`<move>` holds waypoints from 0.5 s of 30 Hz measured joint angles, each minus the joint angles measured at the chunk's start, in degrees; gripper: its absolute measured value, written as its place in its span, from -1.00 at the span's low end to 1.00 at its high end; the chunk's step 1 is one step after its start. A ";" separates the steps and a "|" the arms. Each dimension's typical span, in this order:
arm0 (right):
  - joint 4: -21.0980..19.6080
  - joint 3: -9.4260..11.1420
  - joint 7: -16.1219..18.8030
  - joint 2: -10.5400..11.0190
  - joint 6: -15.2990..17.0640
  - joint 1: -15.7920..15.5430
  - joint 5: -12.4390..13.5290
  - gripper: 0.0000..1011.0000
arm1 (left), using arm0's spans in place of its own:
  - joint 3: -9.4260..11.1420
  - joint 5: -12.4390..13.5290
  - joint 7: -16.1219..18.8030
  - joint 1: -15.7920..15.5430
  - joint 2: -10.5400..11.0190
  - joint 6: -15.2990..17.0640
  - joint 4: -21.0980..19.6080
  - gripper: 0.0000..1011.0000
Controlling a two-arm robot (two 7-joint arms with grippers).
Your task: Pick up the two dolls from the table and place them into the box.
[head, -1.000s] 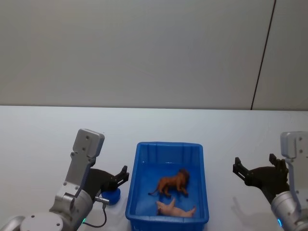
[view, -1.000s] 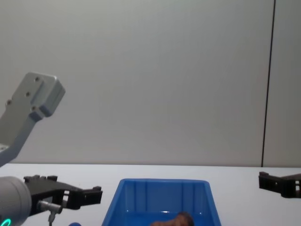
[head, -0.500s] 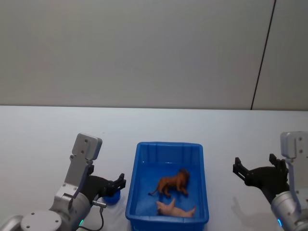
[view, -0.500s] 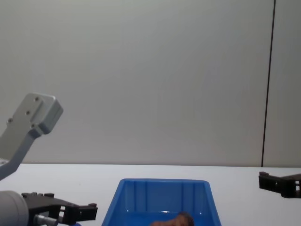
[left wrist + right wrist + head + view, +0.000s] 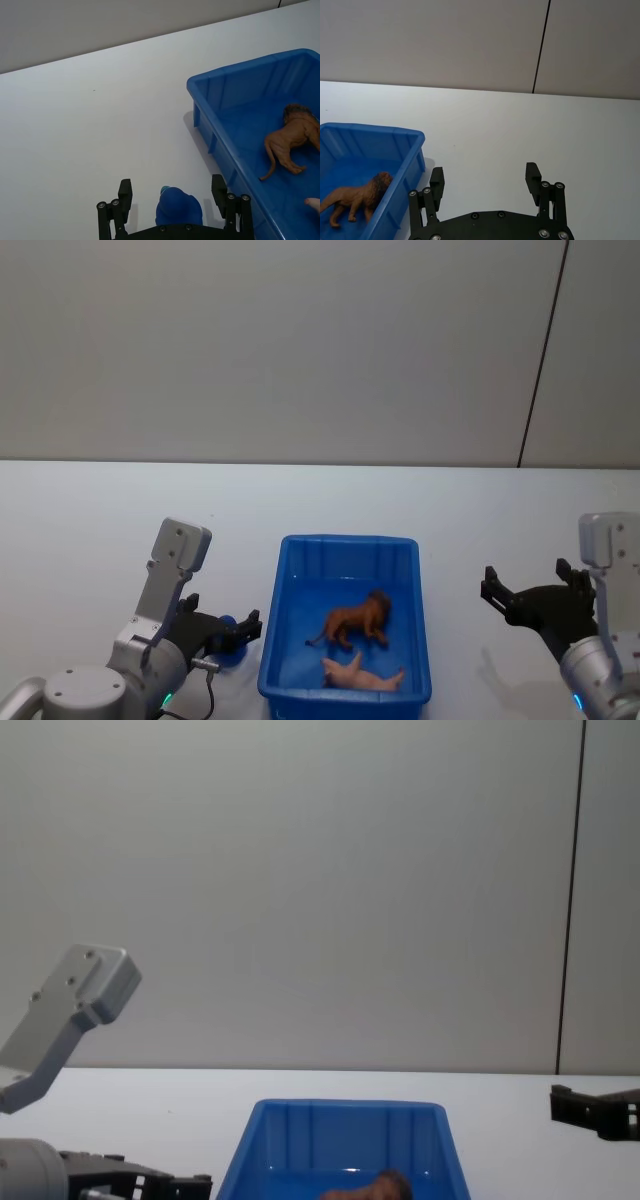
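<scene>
- While the right hand (image 5: pixel 520 602) hangs spread and idle over the counter's (image 5: pixel 90 530) right side, the head view shows the left hand (image 5: pixel 228 632) sunk lower than a second ago, its fingers now down around the blue toy (image 5: pixel 229 646) just left of the box (image 5: pixel 412 610). The brown doll (image 5: pixel 354 620) and pink doll (image 5: pixel 360 675) already lie inside, so I'd say only this toy remains.
- From the left wrist, the blue toy (image 5: pixel 178 210) sits between the left hand's (image 5: pixel 172 202) open fingers, not yet squeezed, close beside the box wall (image 5: pixel 216 140).
- From the right wrist, the right hand (image 5: pixel 486 181) is open, gripping nothing.
- From the chest, the left hand (image 5: pixel 170 1186) sits low by the box (image 5: pixel 345 1125).
</scene>
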 joint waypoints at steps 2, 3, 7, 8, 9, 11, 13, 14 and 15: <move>0.00 0.00 0.00 0.00 0.00 0.00 0.00 0.98 | -0.04 -0.03 -0.28 -0.18 -0.09 0.21 0.33 0.98; 0.00 0.00 0.00 0.00 0.00 0.00 0.00 0.98 | -0.07 -0.05 -0.43 -0.29 -0.16 0.32 0.55 0.98; 0.00 0.00 0.00 0.00 0.00 0.00 0.00 0.98 | -0.18 -0.11 -1.07 -0.66 -0.38 0.90 1.34 0.89; 0.00 0.00 0.00 0.00 0.00 0.00 0.00 0.98 | -0.21 -0.14 -1.32 -0.78 -0.45 1.17 1.59 0.81; 0.00 0.00 0.00 0.00 0.00 0.00 0.00 0.98 | -0.23 -0.15 -1.41 -0.84 -0.49 1.31 1.70 0.79; 0.00 0.00 0.00 0.00 0.00 0.00 0.00 0.98 | -0.28 -0.21 -1.62 -0.98 -0.58 1.81 2.01 0.65; 0.00 0.00 0.00 0.00 0.00 0.01 0.00 0.98 | -0.34 -0.29 -1.70 -1.06 -0.65 2.31 2.22 0.57; 0.00 0.00 0.00 0.00 0.00 0.00 0.00 0.98 | -0.36 -0.33 -1.70 -1.07 -0.68 2.50 2.27 0.46; 0.00 0.00 0.00 0.00 0.00 0.00 0.00 0.98 | -0.40 -0.43 -1.70 -1.07 -0.71 2.81 2.39 0.46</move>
